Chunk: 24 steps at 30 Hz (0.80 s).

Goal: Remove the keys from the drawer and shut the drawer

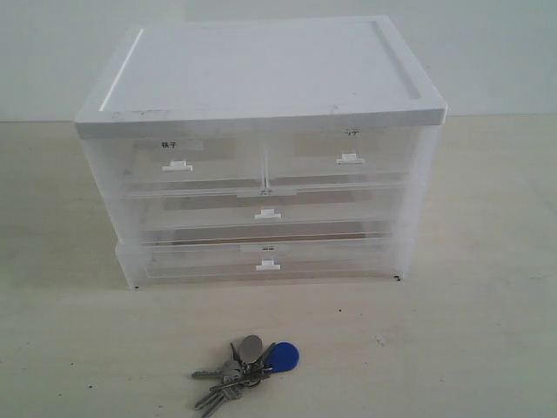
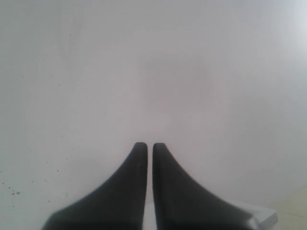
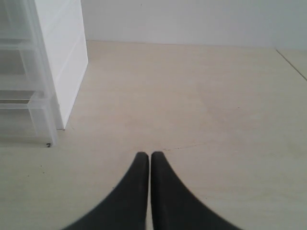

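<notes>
- The keys [image 1: 228,376], flat silver-grey metal on a ring with a round, glossy blue fob [image 1: 284,355], lie on the pale matte table [image 1: 470,331] toward its near edge, in front of the cabinet [image 1: 261,78].
- The drawer [image 1: 335,155], clear translucent plastic with a small white tab handle [image 1: 350,158], sits flush in the top row of the boxy, white-topped cabinet.
- Left gripper [image 2: 149,146]: smooth black curved fingers pressed together, empty.
- Right gripper [image 3: 149,155]: the same tapered fingers pressed together, holding nothing, over the table beside the cabinet.
</notes>
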Each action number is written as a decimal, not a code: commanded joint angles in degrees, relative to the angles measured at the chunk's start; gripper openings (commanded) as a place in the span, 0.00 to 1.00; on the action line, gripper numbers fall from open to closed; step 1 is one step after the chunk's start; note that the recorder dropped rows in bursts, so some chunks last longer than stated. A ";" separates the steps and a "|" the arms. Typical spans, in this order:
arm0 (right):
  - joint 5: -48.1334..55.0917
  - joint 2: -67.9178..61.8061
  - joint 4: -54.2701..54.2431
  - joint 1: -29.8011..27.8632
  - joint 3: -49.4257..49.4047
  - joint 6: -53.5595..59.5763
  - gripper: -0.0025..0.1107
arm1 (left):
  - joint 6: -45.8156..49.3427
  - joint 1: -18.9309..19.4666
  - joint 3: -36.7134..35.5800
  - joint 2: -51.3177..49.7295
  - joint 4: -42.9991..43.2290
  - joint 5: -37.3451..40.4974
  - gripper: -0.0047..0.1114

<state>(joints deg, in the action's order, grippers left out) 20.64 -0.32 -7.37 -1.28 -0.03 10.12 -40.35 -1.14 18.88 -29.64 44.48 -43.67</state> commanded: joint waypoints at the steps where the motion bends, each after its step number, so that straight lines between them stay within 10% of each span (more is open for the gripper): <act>1: 0.14 0.32 0.14 -0.28 0.03 0.33 0.02 | 1.01 -0.09 -0.32 -0.22 -0.10 0.21 0.08; 24: -0.20 0.32 0.14 -0.28 0.03 0.33 0.02 | 14.86 -0.09 -15.00 10.72 -20.32 11.21 0.08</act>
<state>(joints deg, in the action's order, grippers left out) 20.64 -0.32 -7.37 -1.28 -0.03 10.12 -29.65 -1.14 6.69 -21.22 31.28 -34.80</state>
